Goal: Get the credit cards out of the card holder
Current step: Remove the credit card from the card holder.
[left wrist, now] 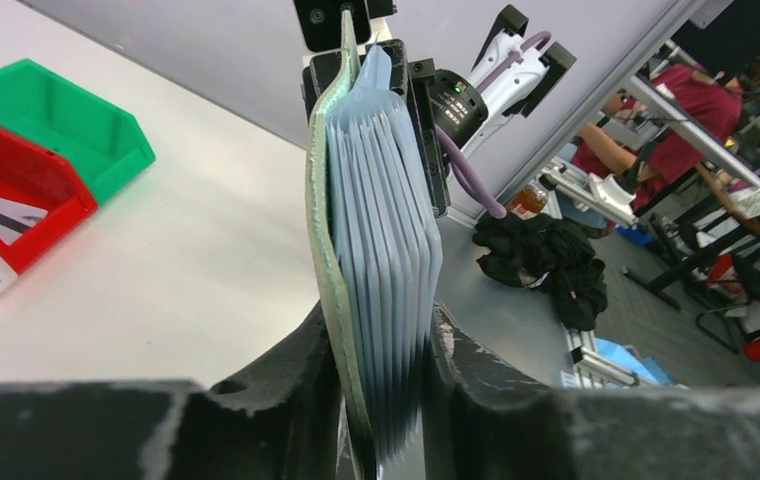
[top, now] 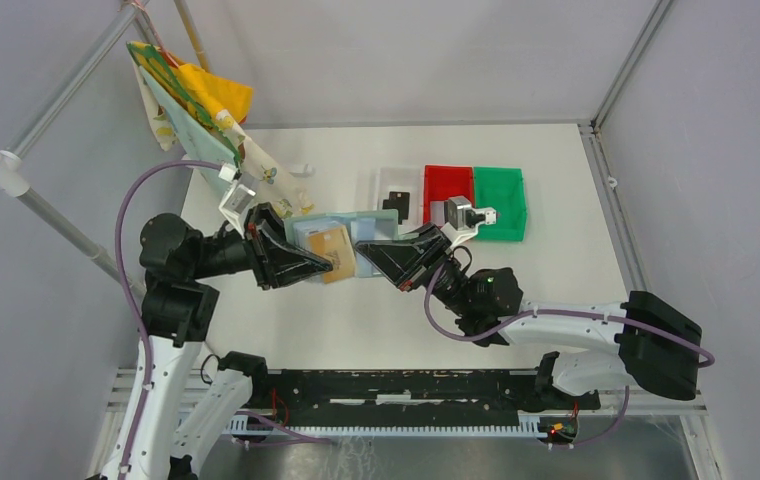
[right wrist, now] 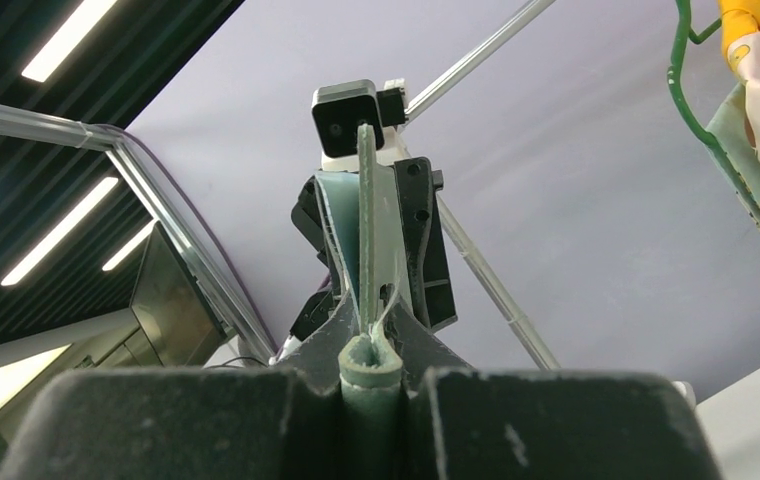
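Left fingers (left wrist: 291,385) bracket the holder's (left wrist: 381,250) blue pleats, grip uncertain; right fingers (right wrist: 436,365) pinch its green edge shut, aloft between them. Squeezing the whole stack could trap the tan card (top: 334,252) or wrench the holder free.

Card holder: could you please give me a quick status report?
Right claw shut on holder cover; left claw pinching its pockets. Holder held up between them, tan card not yet out. Nothing seen in the way.
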Motion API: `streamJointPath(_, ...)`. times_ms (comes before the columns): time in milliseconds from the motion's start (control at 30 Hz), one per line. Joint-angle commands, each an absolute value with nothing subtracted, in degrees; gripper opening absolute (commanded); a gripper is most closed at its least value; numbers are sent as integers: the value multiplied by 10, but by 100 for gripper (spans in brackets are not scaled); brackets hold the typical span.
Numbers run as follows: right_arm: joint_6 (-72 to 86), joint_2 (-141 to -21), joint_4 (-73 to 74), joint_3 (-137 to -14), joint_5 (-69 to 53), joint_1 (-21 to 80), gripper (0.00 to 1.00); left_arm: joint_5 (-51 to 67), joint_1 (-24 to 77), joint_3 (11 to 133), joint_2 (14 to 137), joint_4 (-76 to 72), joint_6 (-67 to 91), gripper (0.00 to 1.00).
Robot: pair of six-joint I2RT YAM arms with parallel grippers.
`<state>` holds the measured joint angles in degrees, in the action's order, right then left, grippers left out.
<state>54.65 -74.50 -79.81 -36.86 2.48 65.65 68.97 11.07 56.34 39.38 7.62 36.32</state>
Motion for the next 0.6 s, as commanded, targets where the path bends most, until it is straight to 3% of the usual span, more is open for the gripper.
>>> streamJointPath(0, 562, -731, -874, -369, 40, 655, 0, 692, 113, 590, 402, 74, 349, 22)
streamJointPath(67, 556, -720, -869, -353, 45, 654, 10, 680, 113, 606, 409, 104, 333, 12)
streamJointPath(100, 553, -711, -862, -346, 45, 652, 22, 677, 113, 616, 414, 123, 318, 10)
streamJointPath(200, 548, -672, -817, -316, 33, 619, 42, 670, 113, 641, 432, 180, 276, 6)
streamJointPath(300, 509, -594, -680, -307, 33, 567, 56, 645, 113, 662, 446, 255, 212, 4)
streamJointPath(467, 346, -513, -378, -430, 40, 536, 71, 491, 113, 686, 484, 387, 110, 2)
streamJointPath(567, 336, -555, -323, -498, -30, 537, 74, 446, 113, 690, 519, 439, 61, 2)
